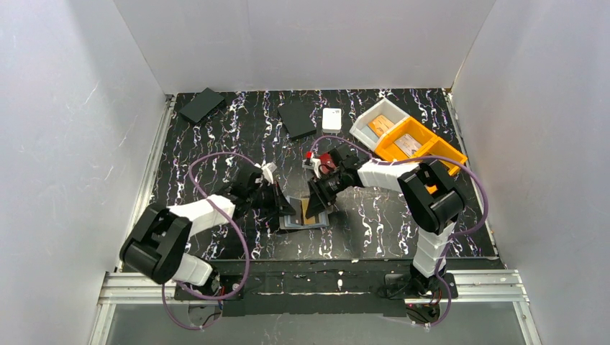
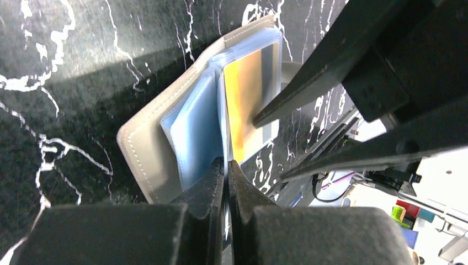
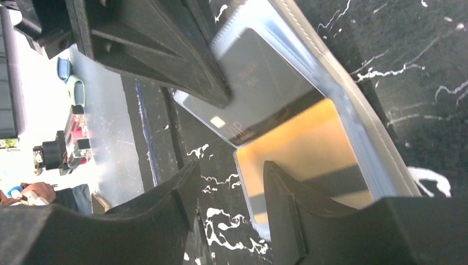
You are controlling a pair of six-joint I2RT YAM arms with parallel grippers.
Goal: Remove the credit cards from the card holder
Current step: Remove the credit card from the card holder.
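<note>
Evidently the card holder [image 2: 143, 149] lay open on the worktop [image 1: 374, 230] near the middle, between both arms, with the orange card [image 2: 245, 99] in its right half. The left claw [image 2: 226, 165] was clenched at the holder's edge by the fold, seemingly pinching a sleeve. The right claw [image 3: 229, 171] stood released, one fingertip [image 2: 265, 116] against the card. Doing this well probably meant pinning the holder firmly and sliding the card straight out.

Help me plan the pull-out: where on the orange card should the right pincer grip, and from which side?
Probably the outer edge of the orange card, away from the fold, coming from the right: it lies flat in the open card holder, and the open right pincer straddles that edge.
</note>
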